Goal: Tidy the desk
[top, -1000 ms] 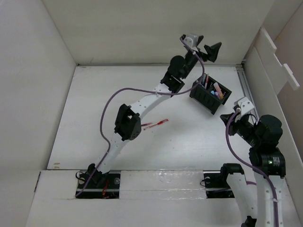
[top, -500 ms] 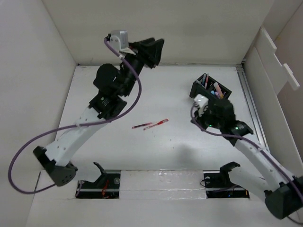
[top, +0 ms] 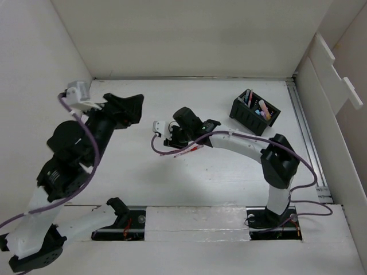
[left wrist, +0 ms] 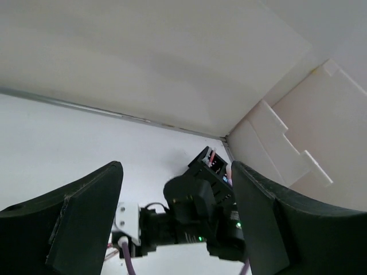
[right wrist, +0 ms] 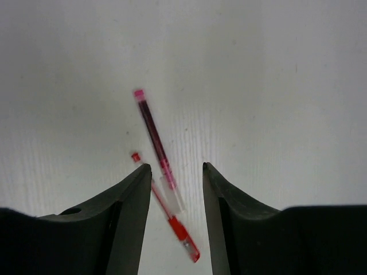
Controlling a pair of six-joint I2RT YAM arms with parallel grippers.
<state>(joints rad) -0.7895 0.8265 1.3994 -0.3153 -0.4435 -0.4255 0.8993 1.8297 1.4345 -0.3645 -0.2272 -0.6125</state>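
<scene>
The desk (top: 229,172) is a white tabletop with white panel walls. Two pens lie side by side near its middle: a dark pink pen (right wrist: 153,133) and a red pen (right wrist: 175,225), seen in the top view as thin red lines (top: 192,149). My right gripper (right wrist: 175,167) is open just above them, its fingers on either side of the pens and touching neither. In the top view it (top: 176,139) reaches in from the right. My left gripper (top: 133,107) is open, empty, raised at the left, and faces the right arm.
A black slotted organizer box (top: 255,112) with several pens and markers stands at the back right, also in the left wrist view (left wrist: 210,164). A stepped white panel (top: 338,69) leans on the right wall.
My left arm has swung from above the organizer box across to the far left. My right arm has swung from the right side to the middle, over the two pens.
</scene>
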